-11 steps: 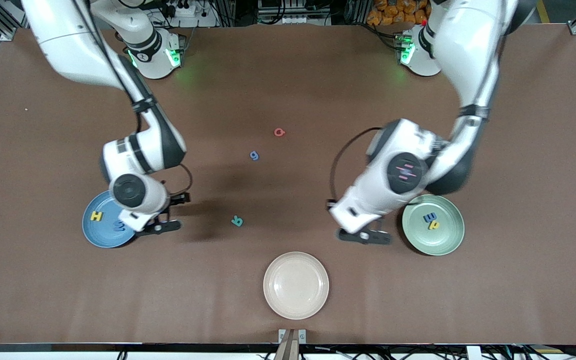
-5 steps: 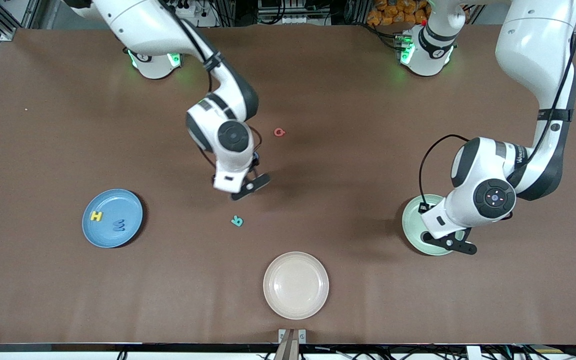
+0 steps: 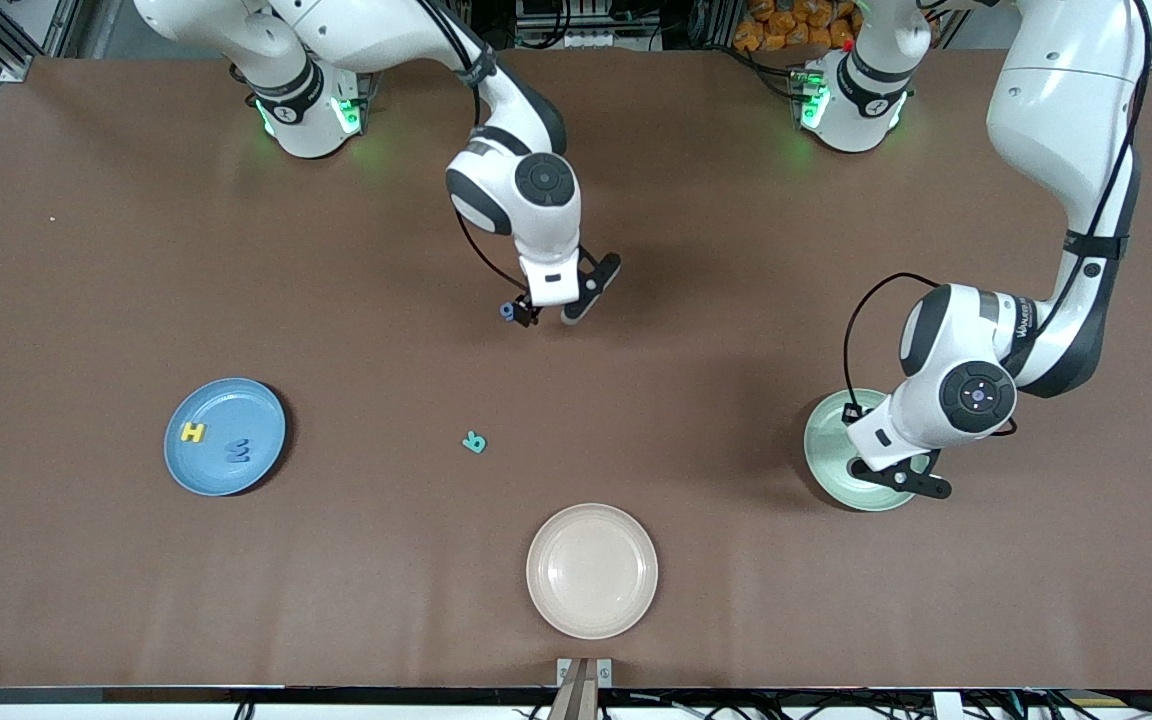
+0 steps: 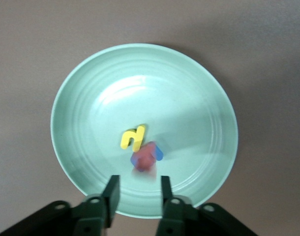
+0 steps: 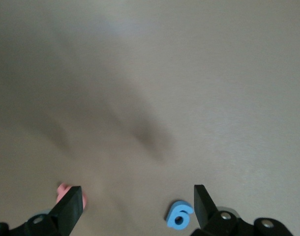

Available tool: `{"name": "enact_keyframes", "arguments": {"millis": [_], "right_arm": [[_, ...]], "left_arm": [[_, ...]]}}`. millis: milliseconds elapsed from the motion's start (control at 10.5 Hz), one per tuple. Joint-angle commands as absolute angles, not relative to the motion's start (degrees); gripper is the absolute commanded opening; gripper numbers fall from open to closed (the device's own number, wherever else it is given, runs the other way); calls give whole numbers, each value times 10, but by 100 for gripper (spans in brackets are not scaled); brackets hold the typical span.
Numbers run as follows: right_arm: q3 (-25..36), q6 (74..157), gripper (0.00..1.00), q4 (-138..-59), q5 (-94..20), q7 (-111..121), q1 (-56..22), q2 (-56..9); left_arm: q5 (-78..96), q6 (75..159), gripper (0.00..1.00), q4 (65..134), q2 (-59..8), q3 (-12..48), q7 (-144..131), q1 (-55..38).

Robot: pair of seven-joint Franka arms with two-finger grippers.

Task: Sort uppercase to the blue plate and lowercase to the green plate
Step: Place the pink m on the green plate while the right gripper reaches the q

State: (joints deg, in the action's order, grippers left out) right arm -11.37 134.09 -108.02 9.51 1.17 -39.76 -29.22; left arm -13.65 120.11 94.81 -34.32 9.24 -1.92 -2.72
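- Brown table (image 3: 86,560); your cream plate (image 3: 591,570) sits nearest the front camera, bare.
- Blue plate (image 3: 225,450) at the right arm's end holds yellow H (image 3: 193,432) and blue W (image 3: 236,452); teal R (image 3: 475,441) lies loose mid-table.
- Right gripper (image 3: 556,305) hangs spread wide over mid-table, empty; blue g (image 5: 179,215) lies just beside one fingertip, red Q (image 5: 66,193) by the other.
- Left gripper (image 4: 137,189) is over the green plate (image 4: 86,88), fingers parted, gripping nothing; you see yellow n (image 4: 133,136), and a red letter (image 4: 146,158) on a blue letter (image 4: 158,152), the red one blurred.
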Motion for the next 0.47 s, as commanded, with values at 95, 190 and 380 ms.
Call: {"name": "enact_keyframes", "arguments": {"millis": [95,190,380], "right_arm": [[-137,1350,100,-1135,97,45,-413,-242],[-138,1367,100,-1142,96,44,-418,-245],[-139,1426,100,-1177,92,43,-421,-253]], "left_arm": [[-145,1209,100,948,-324,90,-14,-33],[-142,1202,100,941,-317,91,-15,-37],[-141,1196,100,940,-295,94,-15,-39]]}}
